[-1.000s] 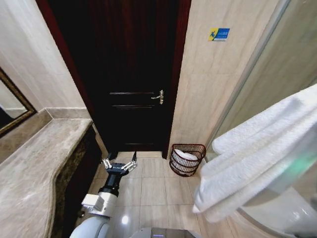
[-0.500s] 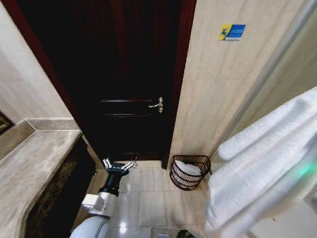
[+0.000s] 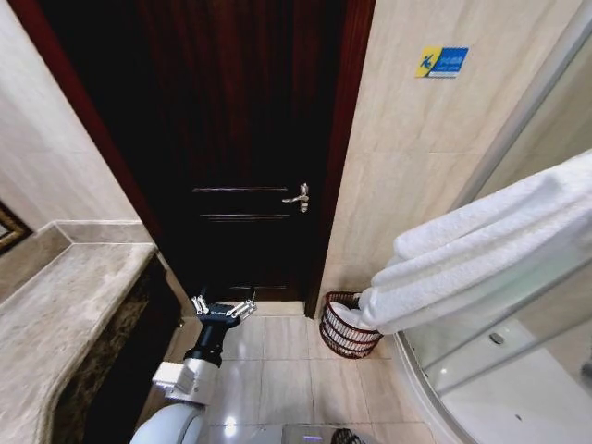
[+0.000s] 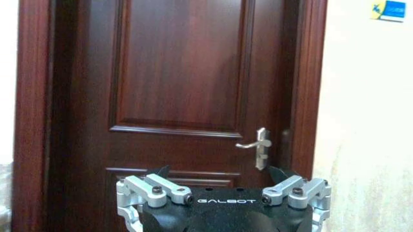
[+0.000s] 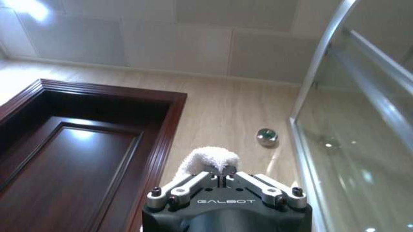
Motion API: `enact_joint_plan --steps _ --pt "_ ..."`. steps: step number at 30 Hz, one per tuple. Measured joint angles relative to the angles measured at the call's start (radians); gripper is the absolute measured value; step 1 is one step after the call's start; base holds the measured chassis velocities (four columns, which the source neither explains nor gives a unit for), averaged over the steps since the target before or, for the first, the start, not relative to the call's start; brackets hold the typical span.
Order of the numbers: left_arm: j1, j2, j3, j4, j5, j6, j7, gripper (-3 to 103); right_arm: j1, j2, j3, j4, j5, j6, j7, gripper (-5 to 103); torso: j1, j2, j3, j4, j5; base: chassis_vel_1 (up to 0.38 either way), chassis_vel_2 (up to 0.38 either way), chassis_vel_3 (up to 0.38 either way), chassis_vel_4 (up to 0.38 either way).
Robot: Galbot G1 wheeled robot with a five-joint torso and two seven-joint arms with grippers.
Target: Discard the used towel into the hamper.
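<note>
A thick white towel (image 3: 481, 245) hangs across the right of the head view, close to the camera. Its lower end overlaps the far rim of the hamper (image 3: 340, 333), a small dark open-weave wire basket standing on the floor beside the door frame. In the right wrist view my right gripper (image 5: 224, 175) is shut on a fold of the towel (image 5: 208, 159), held high near the wall. My left gripper (image 3: 222, 310) is held level, pointing at the door, left of the hamper. It is open and holds nothing (image 4: 221, 173).
A dark wooden door (image 3: 240, 139) with a silver handle (image 3: 298, 196) stands shut straight ahead. A stone counter (image 3: 65, 314) runs along the left. A glass shower enclosure (image 3: 499, 351) curves in at the right. Bare floor tiles (image 3: 277, 356) lie before the hamper.
The camera moved towards the door at first. Since then the towel has swung up and leftwards, so its end now overlaps the hamper. The left arm has kept still.
</note>
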Motion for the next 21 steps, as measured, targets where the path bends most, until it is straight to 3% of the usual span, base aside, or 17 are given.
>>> enact_joint_plan --steps 21 --pt "0.0 0.0 0.0 0.0 0.0 0.0 0.0 100 0.001 0.007 -0.004 -0.006 -0.035 -0.005 0.013 2 0.0 0.0 0.0 -0.0001 -0.0001 0.006 0.015 0.012 0.007"
